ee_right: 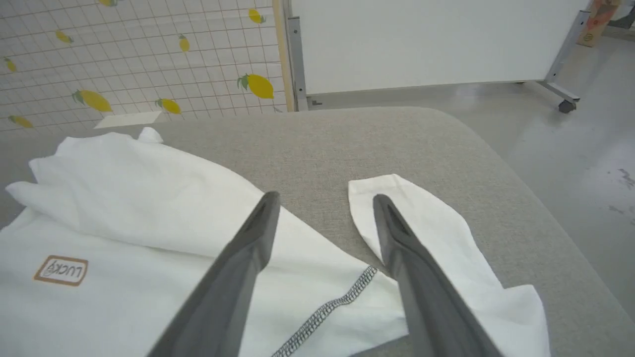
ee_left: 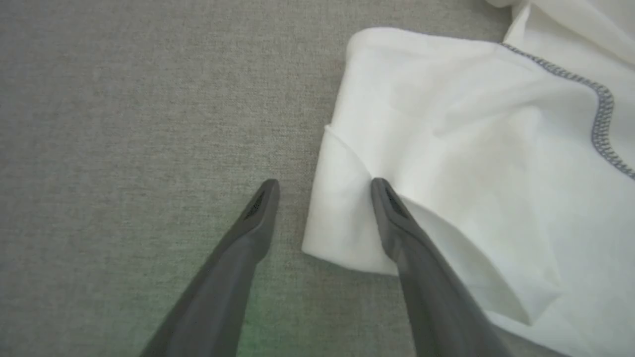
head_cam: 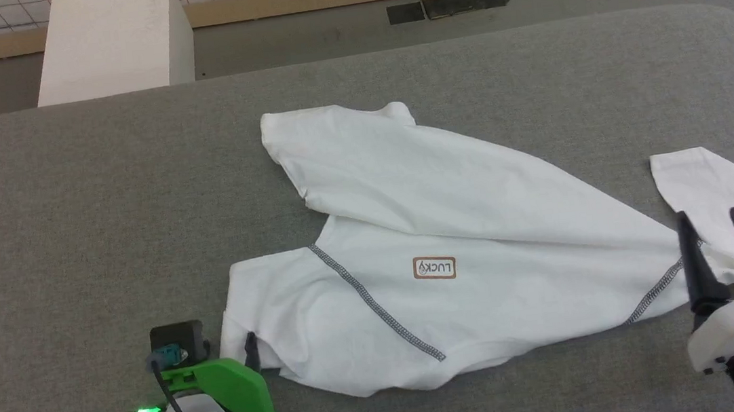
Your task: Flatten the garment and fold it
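The garment (head_cam: pixel 440 253), a white T-shirt with a tan "LUCKY" patch (head_cam: pixel 434 268) and dark grey seams, lies rumpled on the grey table (head_cam: pixel 68 217), its body folded over diagonally. My left gripper (head_cam: pixel 246 358) is open at the near left sleeve. In the left wrist view my left gripper (ee_left: pixel 323 191) straddles that sleeve's edge (ee_left: pixel 342 218), one finger over cloth, the other over bare table. My right gripper (head_cam: pixel 719 247) stands open over the right sleeve (head_cam: pixel 713 190). In the right wrist view my right gripper (ee_right: pixel 326 199) holds nothing, with the right sleeve (ee_right: pixel 446 248) lying flat beneath one finger.
A white rigid box (head_cam: pixel 111 42) stands beyond the table's far edge at the left. The table's rounded corner (ee_right: pixel 446 124) lies just past the right sleeve, with floor beyond it. A lemon-patterned grid panel (ee_right: pixel 139 59) and a wheeled white board (ee_right: pixel 426 39) stand behind.
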Tool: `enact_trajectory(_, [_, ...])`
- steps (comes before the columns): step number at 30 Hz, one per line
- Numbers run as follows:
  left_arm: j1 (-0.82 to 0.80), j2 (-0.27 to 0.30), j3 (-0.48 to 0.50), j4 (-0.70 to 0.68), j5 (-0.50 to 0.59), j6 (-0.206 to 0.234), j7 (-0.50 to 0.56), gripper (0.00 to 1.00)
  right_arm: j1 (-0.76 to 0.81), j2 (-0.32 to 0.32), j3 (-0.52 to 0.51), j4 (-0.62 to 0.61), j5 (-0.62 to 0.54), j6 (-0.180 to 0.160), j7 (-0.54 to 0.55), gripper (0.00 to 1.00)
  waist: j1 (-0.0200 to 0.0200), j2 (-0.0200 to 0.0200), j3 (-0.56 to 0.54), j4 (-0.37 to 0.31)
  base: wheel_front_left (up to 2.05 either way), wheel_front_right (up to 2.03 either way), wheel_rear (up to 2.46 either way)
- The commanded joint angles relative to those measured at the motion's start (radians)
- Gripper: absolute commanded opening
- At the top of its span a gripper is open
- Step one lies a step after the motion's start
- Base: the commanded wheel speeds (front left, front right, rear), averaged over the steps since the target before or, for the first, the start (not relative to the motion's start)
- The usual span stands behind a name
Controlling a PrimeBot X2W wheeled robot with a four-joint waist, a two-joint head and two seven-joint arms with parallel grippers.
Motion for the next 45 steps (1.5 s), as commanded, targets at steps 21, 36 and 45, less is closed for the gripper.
enact_trajectory(21, [-0.091,0.251,0.194,-0.062,0.01,0.076,0.068,0.0,-0.017,-0.008,0.196,0.061,0.024,-0.002,-0.04,1.0,0.0,0.0,0.063,0.024,0.0,0.0,0.0])
enact_trajectory(36, [-0.075,0.021,0.161,-0.032,-0.059,0.053,-0.48,1.0,-0.243,-0.105,0.275,0.183,0.014,-0.002,0.058,1.0,0.0,0.0,0.101,0.154,0.0,0.0,0.0])
enact_trajectory(45, [-0.11,-0.038,0.082,-0.166,-0.009,0.033,-0.492,1.0,-0.431,-0.216,0.371,0.404,0.115,-0.002,0.42,0.48,0.0,0.0,0.153,0.247,0.0,0.0,0.0])
